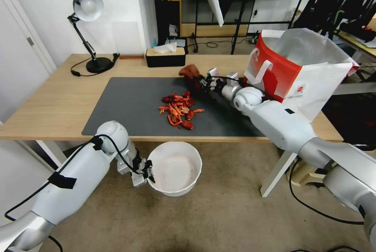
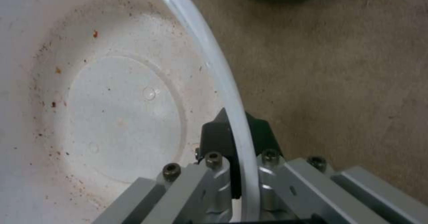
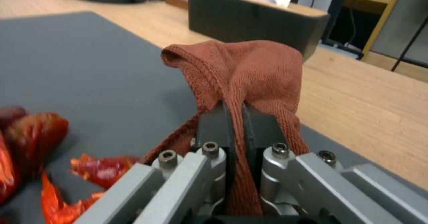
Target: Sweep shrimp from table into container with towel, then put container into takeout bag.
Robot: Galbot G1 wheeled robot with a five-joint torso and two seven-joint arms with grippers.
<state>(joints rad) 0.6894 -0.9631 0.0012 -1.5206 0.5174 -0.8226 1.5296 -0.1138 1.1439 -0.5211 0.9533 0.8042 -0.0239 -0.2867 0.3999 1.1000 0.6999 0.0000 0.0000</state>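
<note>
While my right gripper (image 3: 234, 130) pinches the towel (image 3: 240, 70) just behind the shrimp (image 1: 178, 110) on the mat (image 1: 129, 103), my left gripper (image 2: 238, 140) clamps the container (image 1: 175, 168) rim below the table (image 1: 47, 99) near edge, straight down the sweep line.

shrimp (image 1: 178, 110): one pile, individuals too tangled to count
container (image 1: 175, 168): 1
towel (image 1: 190, 71): 1
takeout bag (image 1: 296, 68): 1
table (image 1: 47, 103): 1
mat (image 1: 129, 105): 1
desk lamp (image 1: 87, 28): 1
tissue box (image 1: 165, 57): 1
</note>
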